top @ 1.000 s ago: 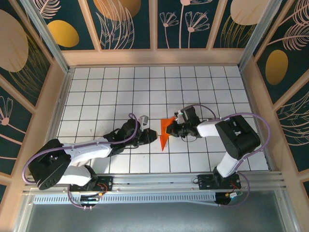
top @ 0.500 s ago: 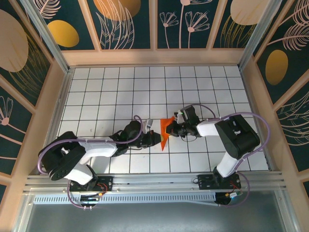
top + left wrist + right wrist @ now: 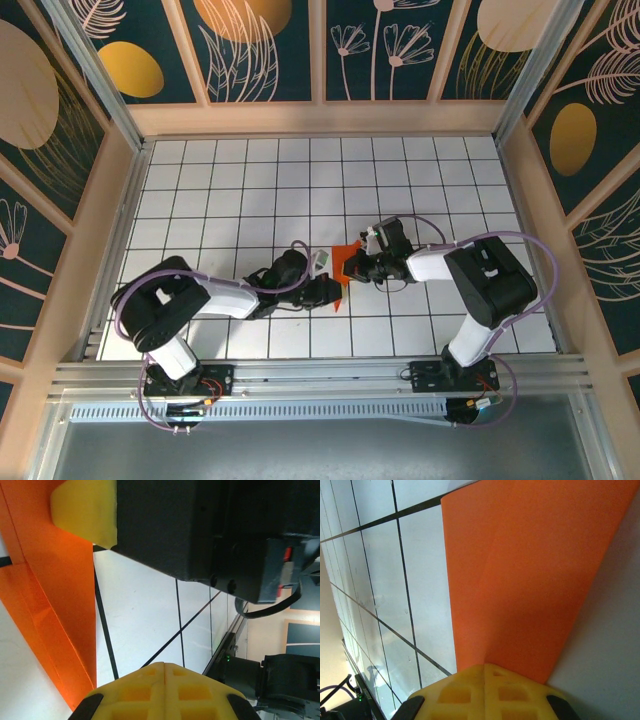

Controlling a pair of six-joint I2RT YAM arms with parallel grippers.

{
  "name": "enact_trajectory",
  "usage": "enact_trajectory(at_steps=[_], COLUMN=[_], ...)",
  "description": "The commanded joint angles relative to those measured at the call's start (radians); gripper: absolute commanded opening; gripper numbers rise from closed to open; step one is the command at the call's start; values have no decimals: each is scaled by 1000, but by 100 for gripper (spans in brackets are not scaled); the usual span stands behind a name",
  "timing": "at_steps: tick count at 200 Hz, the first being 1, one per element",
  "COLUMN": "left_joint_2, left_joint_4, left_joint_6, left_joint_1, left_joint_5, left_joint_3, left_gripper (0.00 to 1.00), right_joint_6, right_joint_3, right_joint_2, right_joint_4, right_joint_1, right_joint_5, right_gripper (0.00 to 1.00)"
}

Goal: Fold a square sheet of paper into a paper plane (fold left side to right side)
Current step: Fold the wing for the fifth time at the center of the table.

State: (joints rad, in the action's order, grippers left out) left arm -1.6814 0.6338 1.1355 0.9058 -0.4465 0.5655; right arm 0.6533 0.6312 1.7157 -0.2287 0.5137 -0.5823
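Note:
The orange paper (image 3: 346, 256) lies near the table's middle as a narrow creased shape with its point toward the near edge. In the right wrist view its crease (image 3: 530, 570) runs straight into the seam of my right gripper (image 3: 485, 666), which is shut on the paper's fold. My right gripper (image 3: 358, 266) sits at the paper's right edge. My left gripper (image 3: 333, 292) is shut, empty, low over the tiles beside the paper's lower tip. In the left wrist view the paper (image 3: 55, 590) runs along the left, beside the closed yellow fingertips of the left gripper (image 3: 164, 666).
The white gridded table (image 3: 240, 190) stretches behind and to both sides, ringed by wooden walls (image 3: 320, 118). The right arm's black body (image 3: 210, 525) hangs close above my left gripper, one yellow finger (image 3: 85, 507) resting on the paper. A metal rail (image 3: 320, 375) runs along the near edge.
My left arm has reached to the right, carrying its shut gripper up to the paper's lower tip. The right gripper and the paper have stayed put.

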Motion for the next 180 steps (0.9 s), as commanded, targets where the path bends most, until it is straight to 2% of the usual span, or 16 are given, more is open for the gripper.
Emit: enact_trajectory(at_steps=[1,76,180], left_joint_2=[-26,-93,-94], left_joint_4=[35,46,51], left_joint_6=[9,11,14], left_joint_1=[6,11,14], left_joint_5=[-21,-24,-5], left_joint_3=[22,15,-7], left_gripper=[0,0,0], right_joint_6=[-44,-47,-49], right_joint_3=[-28,-21,-9], right_joint_2=[90,94,105], right_joint_4=[124,137,150], right_joint_1=[22,28,28], right_joint_5=[182,196,203], right_gripper=[0,0,0])
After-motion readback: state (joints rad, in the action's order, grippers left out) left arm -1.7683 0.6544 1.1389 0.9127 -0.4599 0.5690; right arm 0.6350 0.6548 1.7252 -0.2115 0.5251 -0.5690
